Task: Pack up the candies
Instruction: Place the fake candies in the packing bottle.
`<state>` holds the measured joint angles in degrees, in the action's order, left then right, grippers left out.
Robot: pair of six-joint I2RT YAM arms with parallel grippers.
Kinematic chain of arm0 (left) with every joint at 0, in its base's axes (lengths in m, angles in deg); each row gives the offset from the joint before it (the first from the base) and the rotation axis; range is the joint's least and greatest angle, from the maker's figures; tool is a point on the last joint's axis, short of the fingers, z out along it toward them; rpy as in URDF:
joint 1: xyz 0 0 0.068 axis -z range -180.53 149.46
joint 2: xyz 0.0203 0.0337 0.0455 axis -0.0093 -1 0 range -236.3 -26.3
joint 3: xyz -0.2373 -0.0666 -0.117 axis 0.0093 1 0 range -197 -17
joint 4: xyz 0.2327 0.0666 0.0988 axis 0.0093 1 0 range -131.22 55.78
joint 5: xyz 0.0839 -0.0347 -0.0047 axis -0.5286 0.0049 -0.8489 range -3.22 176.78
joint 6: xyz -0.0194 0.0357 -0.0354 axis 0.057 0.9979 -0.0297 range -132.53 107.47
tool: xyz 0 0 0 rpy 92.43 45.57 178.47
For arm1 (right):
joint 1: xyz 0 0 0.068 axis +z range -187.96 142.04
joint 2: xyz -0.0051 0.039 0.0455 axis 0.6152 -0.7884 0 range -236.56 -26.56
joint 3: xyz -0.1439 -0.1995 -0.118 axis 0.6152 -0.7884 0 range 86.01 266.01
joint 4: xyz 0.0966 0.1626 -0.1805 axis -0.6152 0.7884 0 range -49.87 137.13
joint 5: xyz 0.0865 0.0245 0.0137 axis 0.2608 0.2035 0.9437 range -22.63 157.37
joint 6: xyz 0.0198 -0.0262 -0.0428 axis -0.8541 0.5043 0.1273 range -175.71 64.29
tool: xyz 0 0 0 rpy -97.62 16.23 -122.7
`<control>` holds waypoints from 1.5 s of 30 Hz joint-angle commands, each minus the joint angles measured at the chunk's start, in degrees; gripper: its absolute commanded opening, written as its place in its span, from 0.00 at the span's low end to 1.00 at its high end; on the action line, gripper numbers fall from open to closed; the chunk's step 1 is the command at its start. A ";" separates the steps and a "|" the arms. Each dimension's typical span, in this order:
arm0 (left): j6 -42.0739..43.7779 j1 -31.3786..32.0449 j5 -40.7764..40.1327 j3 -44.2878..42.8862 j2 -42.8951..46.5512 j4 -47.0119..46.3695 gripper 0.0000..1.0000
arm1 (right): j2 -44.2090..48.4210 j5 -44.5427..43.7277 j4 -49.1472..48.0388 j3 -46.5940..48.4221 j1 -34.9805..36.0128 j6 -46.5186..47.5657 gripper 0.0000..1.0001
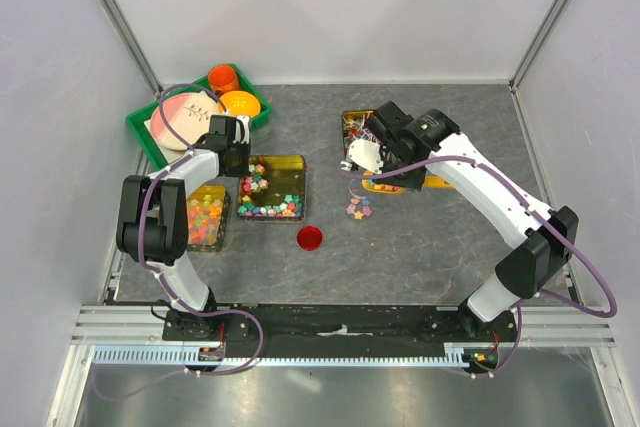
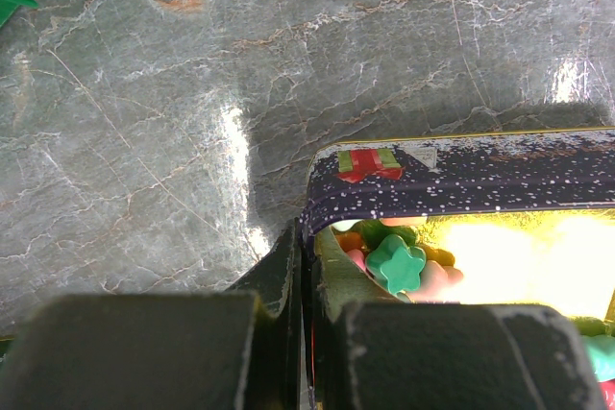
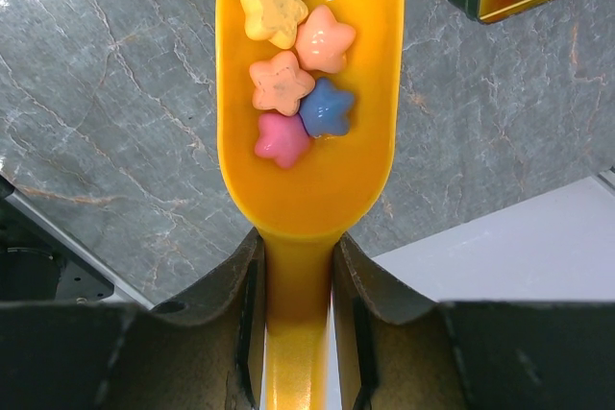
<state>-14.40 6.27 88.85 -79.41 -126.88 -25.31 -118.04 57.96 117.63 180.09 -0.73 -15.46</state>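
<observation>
6 candies [image 3: 288,93] sit in the yellow scoop [image 3: 307,189], its handle gripped by the right tool [image 3: 298,271]. How far along? (Ana)

Early, I judge. Left tool [image 2: 307,276] is clenched on the gold tin [image 2: 461,175] wall, and most candies lie in that tin. Only a small heap [image 1: 358,209] rests on the worktop [image 1: 420,247] just beside the scoop; whether bagged, I cannot tell. (Ben)

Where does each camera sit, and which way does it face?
Top external: above, behind the bases, looking down on the table; left arm and right arm show.
Left wrist: on the left gripper, facing the tin, its wall clamped; fingers show.
Right wrist: on the right gripper, facing the held scoop of candies; fingers show.
Shared: top and left wrist show the tin.
</observation>
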 commanded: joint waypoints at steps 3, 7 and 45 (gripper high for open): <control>0.81 -0.48 0.92 -0.43 -0.41 -3.16 0.01 | -0.01 -2.45 5.56 2.25 0.82 -1.05 0.00; 0.81 -0.48 0.92 -0.43 -0.32 -3.16 0.01 | 0.16 -2.81 5.91 2.16 1.00 -1.05 0.00; 0.90 -0.57 0.48 -0.61 -0.85 -3.16 0.01 | 2.45 -7.64 6.09 -1.18 3.28 -0.26 0.00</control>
<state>-14.40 6.27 88.82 -79.41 -127.03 -25.45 -118.06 51.84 117.60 178.49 2.09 -15.44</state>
